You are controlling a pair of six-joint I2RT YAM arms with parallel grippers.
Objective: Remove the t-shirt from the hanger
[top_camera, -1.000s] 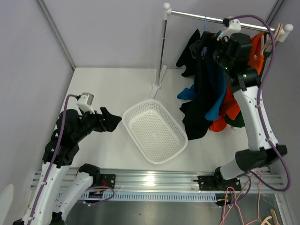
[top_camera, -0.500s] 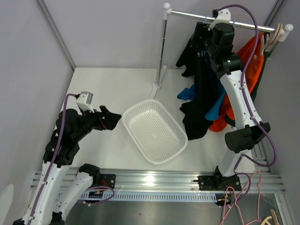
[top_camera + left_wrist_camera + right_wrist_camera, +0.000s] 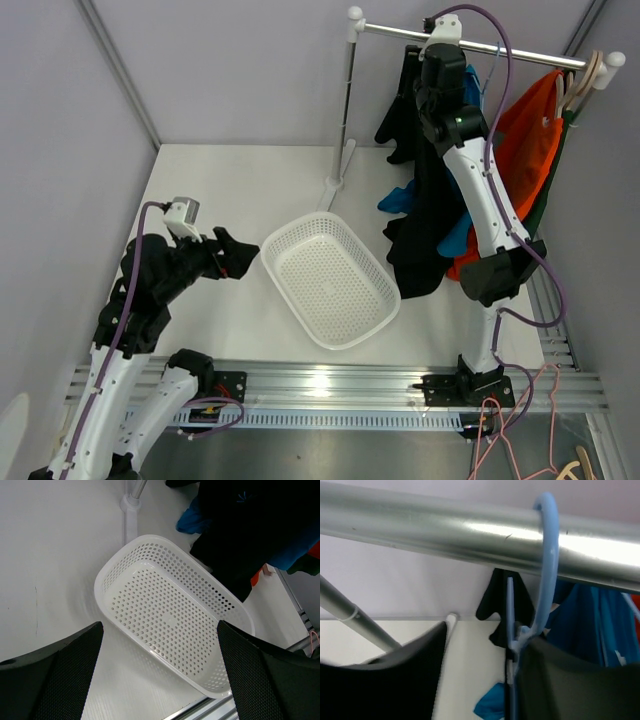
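Observation:
A black t-shirt (image 3: pixel 422 205) hangs on a light blue hanger from the metal rail (image 3: pixel 520 49) at the back right. In the right wrist view the hanger's hook (image 3: pixel 548 555) loops over the rail (image 3: pixel 420 527), with the black t-shirt (image 3: pixel 506 597) below it. My right gripper (image 3: pixel 437 72) is raised just under the rail. It is closing (image 3: pixel 480 680), and the hanger's neck sits between its fingers, close to the right finger (image 3: pixel 575 680). My left gripper (image 3: pixel 236 256) is open and empty (image 3: pixel 160 680), well above the table beside the basket.
A white perforated basket (image 3: pixel 283 236) lies mid-table, also in the left wrist view (image 3: pixel 106 572). Blue (image 3: pixel 455 235), orange (image 3: pixel 520 150) and dark green garments hang to the right of the black one. The rack's post (image 3: pixel 347 100) stands behind the basket.
My right arm has moved back toward the rail, to the black t-shirt's hanger. The left arm has not moved.

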